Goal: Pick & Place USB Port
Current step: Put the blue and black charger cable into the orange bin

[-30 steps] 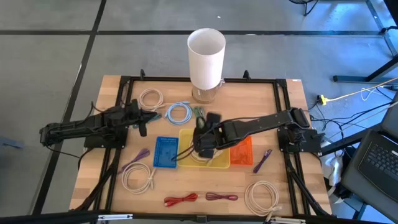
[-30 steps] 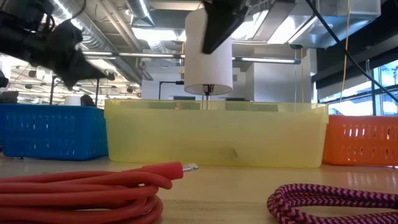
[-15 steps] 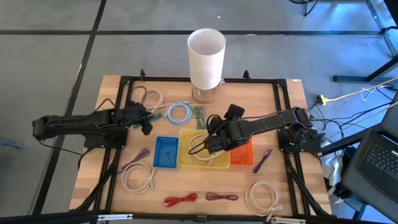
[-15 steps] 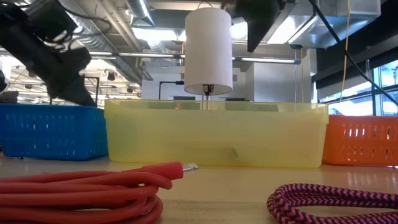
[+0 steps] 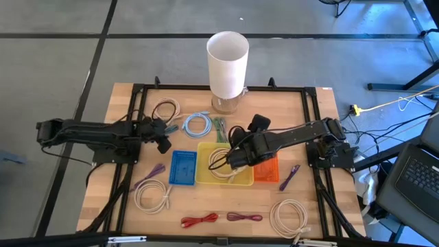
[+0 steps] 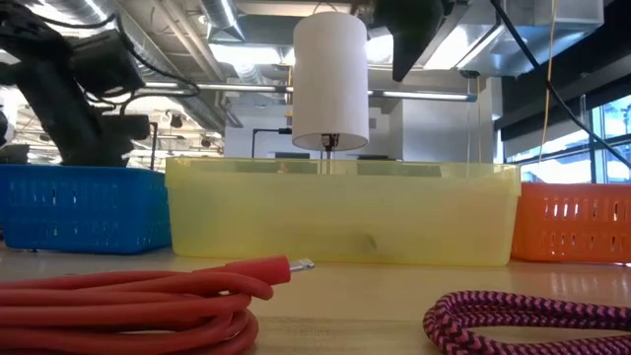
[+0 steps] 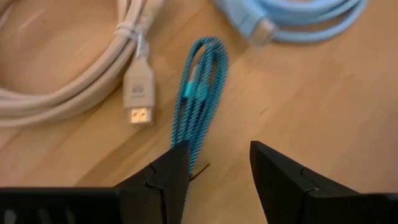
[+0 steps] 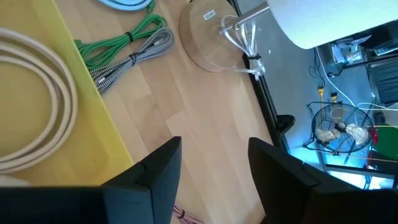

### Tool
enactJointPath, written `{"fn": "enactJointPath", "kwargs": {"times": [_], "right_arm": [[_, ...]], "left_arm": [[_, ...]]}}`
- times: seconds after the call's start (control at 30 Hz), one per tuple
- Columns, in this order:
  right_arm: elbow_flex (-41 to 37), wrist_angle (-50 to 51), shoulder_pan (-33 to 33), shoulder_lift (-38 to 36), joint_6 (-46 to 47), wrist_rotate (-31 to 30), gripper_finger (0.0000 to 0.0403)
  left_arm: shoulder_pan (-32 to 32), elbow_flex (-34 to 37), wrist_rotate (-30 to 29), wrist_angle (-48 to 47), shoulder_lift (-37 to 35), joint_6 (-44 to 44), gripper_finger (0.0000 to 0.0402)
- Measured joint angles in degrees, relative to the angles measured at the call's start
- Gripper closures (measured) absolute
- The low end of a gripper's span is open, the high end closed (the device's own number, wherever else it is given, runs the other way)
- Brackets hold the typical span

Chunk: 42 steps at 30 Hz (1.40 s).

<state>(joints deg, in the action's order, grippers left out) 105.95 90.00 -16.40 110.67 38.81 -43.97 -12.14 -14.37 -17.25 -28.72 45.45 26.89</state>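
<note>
Wooden tabletop (image 5: 309, 137) is carrying 3 bins and many coiled cables. Left gripper (image 7: 214, 165) is hovering low with its fingers parted and gripping nothing, the teal braided USB cable (image 7: 199, 93) lying on the wood just ahead, its near end reaching between the fingertips (a white cable (image 7: 93, 81) is lying beside it). Right gripper (image 8: 214, 162) is hanging spread and empty by the yellow bin (image 5: 236, 180).

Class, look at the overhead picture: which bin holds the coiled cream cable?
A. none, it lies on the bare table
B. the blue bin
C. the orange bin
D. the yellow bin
D: the coiled cream cable lies inside the yellow bin, between the blue bin and the orange bin, just beside the right gripper.
</note>
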Motion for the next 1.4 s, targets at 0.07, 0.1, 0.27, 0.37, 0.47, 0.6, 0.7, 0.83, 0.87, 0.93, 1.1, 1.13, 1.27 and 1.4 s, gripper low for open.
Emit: {"fn": "enactJointPath", "kwargs": {"times": [0.07,0.1,0.27,0.37,0.47,0.6,0.7,0.83,0.87,0.93,1.1,1.13,1.27,1.4], "right_arm": [[0.0,0.0,0.0,0.0,0.0,0.0,0.0215],[0.0,0.0,0.0,0.0,0.0,0.0,0.0215],[0.0,-0.2,0.0,0.0,0.4,0.0,0.0215],[0.0,-0.7,0.0,0.0,0.5,0.0,0.0215],[0.0,-0.6,0.0,0.0,1.3,0.0,0.0214],[0.0,-0.6,0.0,0.0,1.5,0.0,0.0214],[0.0,-0.6,0.0,0.0,1.5,0.0,0.0214],[0.0,-0.6,0.0,0.0,1.5,0.0,0.0214],[0.0,-0.6,0.0,0.0,1.5,0.0,0.0214],[0.0,-0.5,0.0,0.0,1.5,0.0,0.0214],[0.0,-0.5,0.0,0.0,1.5,0.0,0.0214],[-0.1,-0.6,0.0,0.0,1.5,0.0,0.0214],[-1.4,-0.5,0.0,0.0,2.4,0.0,0.0214],[-4.2,-0.7,0.0,0.0,3.9,0.0,0.0214]], "left_arm": [[0.0,0.0,-0.8,-0.1,1.4,0.0,0.0240],[0.0,0.0,-1.2,-0.2,2.0,0.0,0.0240],[0.0,0.0,-2.6,-0.1,5.0,0.9,0.0240],[0.0,0.0,-3.9,0.0,6.7,1.8,0.0247],[0.0,-0.1,-4.6,0.2,8.2,2.5,0.0271],[0.0,-0.2,-4.8,0.6,9.3,4.2,0.0347],[0.0,-0.2,-3.7,0.8,9.3,5.5,0.0386],[0.0,-0.1,-0.5,2.1,8.2,5.5,0.0395],[0.0,-0.1,0.8,2.8,7.7,5.2,0.0395],[0.2,-0.3,3.8,3.4,6.3,3.9,0.0396],[2.5,-4.1,4.2,4.9,3.2,1.5,0.0397],[3.1,-4.8,3.8,4.8,2.5,1.0,0.0397],[5.5,-8.3,0.9,4.7,0.3,-1.0,0.0398],[8.3,-9.9,-0.7,8.7,-1.7,-4.5,0.0398]]}}
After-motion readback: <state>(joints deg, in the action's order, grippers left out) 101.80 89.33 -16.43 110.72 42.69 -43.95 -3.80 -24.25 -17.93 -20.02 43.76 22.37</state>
